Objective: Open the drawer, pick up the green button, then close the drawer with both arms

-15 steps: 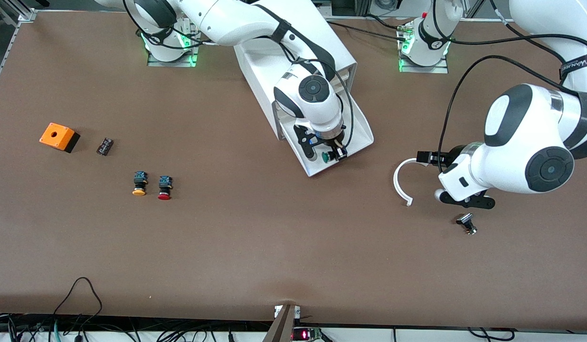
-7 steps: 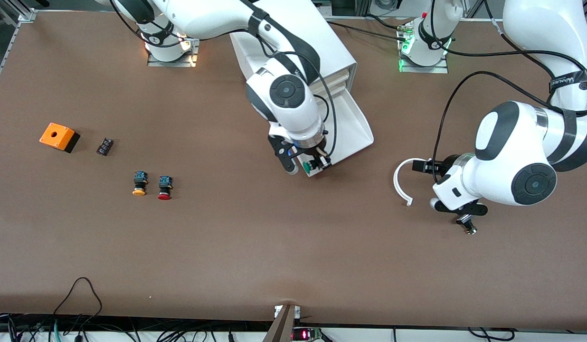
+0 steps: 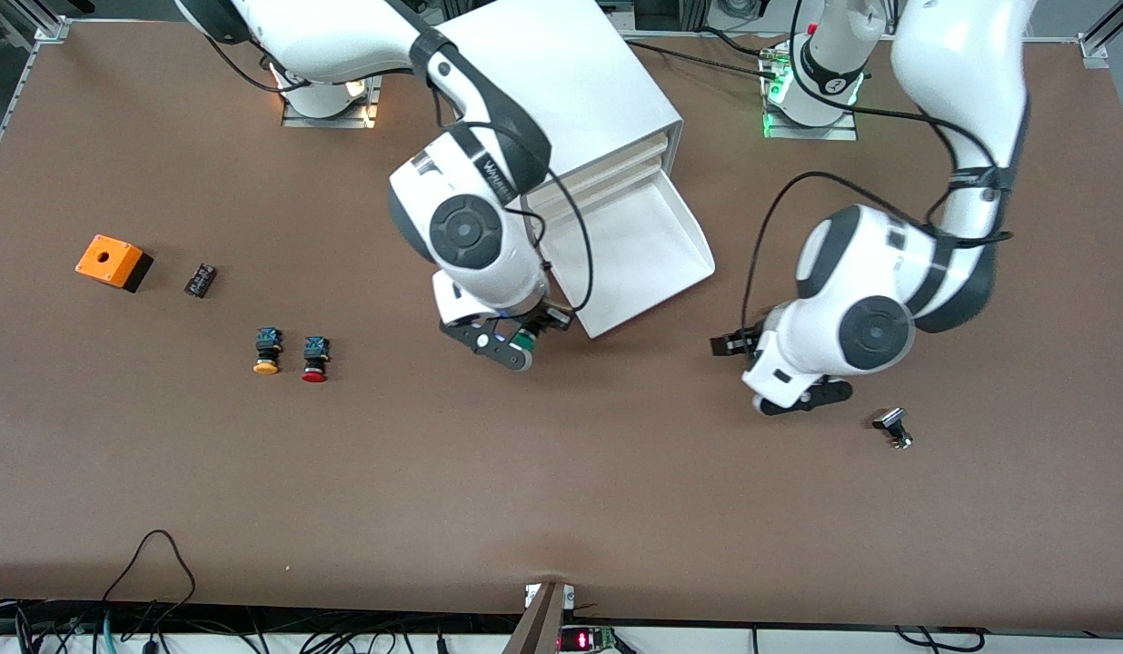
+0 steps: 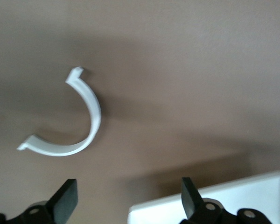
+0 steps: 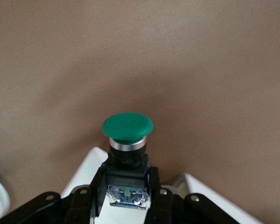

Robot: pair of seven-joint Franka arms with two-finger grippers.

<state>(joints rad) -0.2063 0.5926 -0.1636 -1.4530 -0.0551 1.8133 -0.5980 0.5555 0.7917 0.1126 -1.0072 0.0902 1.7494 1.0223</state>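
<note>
Button pinched in right tool over worktop; could slip. Left tool gapes near drawer, might clip it.

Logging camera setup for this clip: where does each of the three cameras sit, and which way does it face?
Front view: high across the table, facing both arms, the open drawer and the table.
Left wrist view: on the left arm, looking down past the open left gripper at a white curved piece and a drawer corner.
Right wrist view: on the right arm, looking past the right gripper holding the green button.
Front and right wrist views share the button.
</note>
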